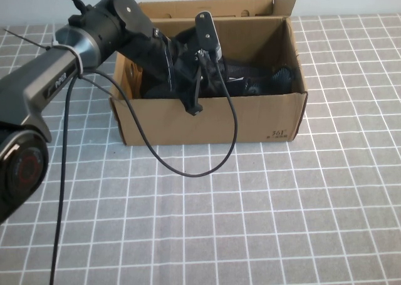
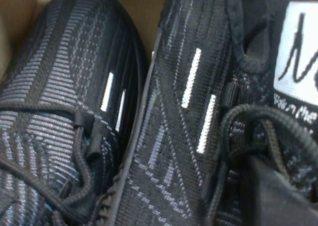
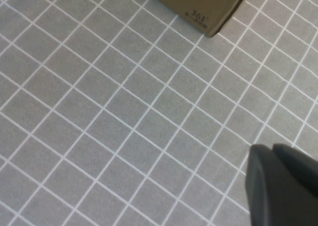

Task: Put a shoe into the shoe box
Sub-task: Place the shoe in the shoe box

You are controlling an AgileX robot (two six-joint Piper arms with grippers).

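The brown cardboard shoe box (image 1: pixel 207 125) stands open at the back of the table. Two black knit shoes lie in it side by side; they show in the high view (image 1: pixel 250 79). In the left wrist view one shoe (image 2: pixel 59 112) lies next to the other shoe (image 2: pixel 184 136), which has a white tongue label. My left gripper (image 1: pixel 182 72) reaches down inside the box over the shoes, and part of it rests at the laces of the labelled shoe (image 2: pixel 283 196). My right gripper (image 3: pixel 272 149) is shut and empty above the bare table, well away from the box.
A black cable (image 1: pixel 188 169) hangs from the left arm and loops over the table in front of the box. The box's corner (image 3: pixel 208 12) shows in the right wrist view. The table is a grey mat with a white grid (image 1: pixel 282 222).
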